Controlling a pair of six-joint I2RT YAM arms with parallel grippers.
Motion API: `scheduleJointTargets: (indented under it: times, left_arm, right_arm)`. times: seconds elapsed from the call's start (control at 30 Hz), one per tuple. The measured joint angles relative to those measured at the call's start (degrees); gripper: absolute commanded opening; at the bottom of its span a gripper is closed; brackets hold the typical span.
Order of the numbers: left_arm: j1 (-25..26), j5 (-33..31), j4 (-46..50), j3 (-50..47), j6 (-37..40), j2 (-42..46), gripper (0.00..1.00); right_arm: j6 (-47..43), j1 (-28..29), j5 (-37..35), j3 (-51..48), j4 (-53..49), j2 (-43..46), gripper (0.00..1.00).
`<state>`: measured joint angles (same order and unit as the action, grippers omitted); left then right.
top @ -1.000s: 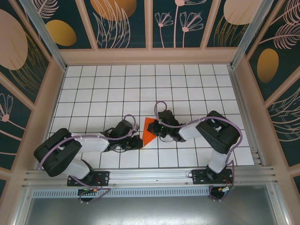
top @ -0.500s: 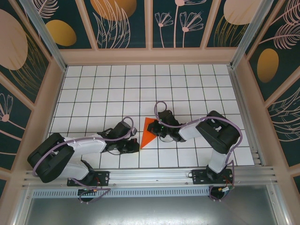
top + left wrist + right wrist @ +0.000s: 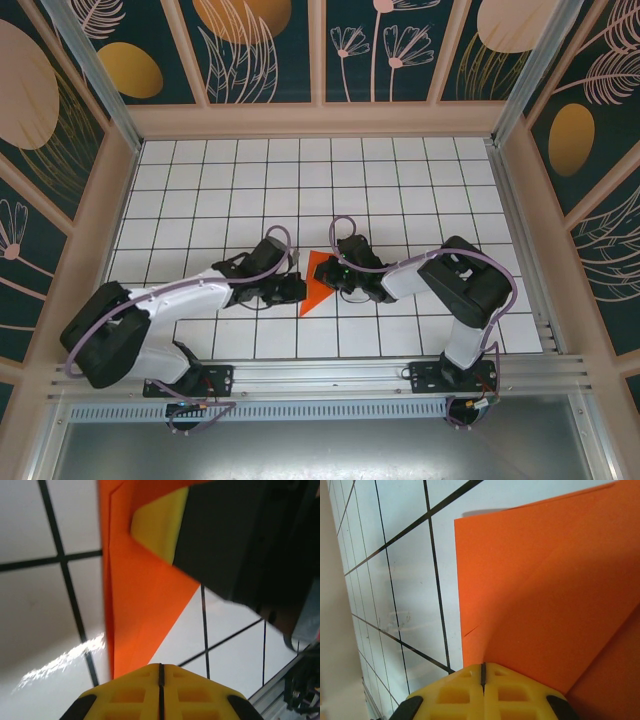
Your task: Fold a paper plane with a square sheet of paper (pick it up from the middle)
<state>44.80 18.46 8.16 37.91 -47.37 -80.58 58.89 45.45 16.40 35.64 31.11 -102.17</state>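
The square sheet of paper (image 3: 316, 284) lies on the tiled floor as a bright orange folded triangle, its point toward the near edge. In the left wrist view the paper (image 3: 140, 605) shows a long crease along its left edge. My right gripper (image 3: 334, 279) is shut, its yellow tip (image 3: 482, 666) resting on the paper (image 3: 545, 590) beside a slightly lifted flap. The right gripper's fingers (image 3: 157, 525) also show in the left wrist view, pressing on the sheet. My left gripper (image 3: 296, 290) is shut with nothing in it, and its tip (image 3: 160, 667) hovers over the paper's left edge.
The white tiled floor (image 3: 230, 190) lies open behind and to both sides of the arms. Dark patterned walls enclose it. A metal rail (image 3: 320, 375) runs along the near edge by the arm bases.
My left arm has lifted its gripper a little at the paper's left side. The right gripper and the paper have stayed put.
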Motion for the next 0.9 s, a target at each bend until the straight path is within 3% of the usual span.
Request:
scheduleJointTargets:
  times: [0.53, 0.9]
  left_arm:
    - [0.0, -0.83, -10.93, 0.35, -2.86, -9.55, 0.14]
    - [-0.24, 3.19, -12.41, -0.57, -0.24, -12.87, 0.14]
  right_arm:
    - [0.0, -0.02, 0.11, 0.0, 0.11, -0.04, 0.07]
    - [0.0, -0.02, 0.15, -0.02, 0.24, -0.22, 0.07]
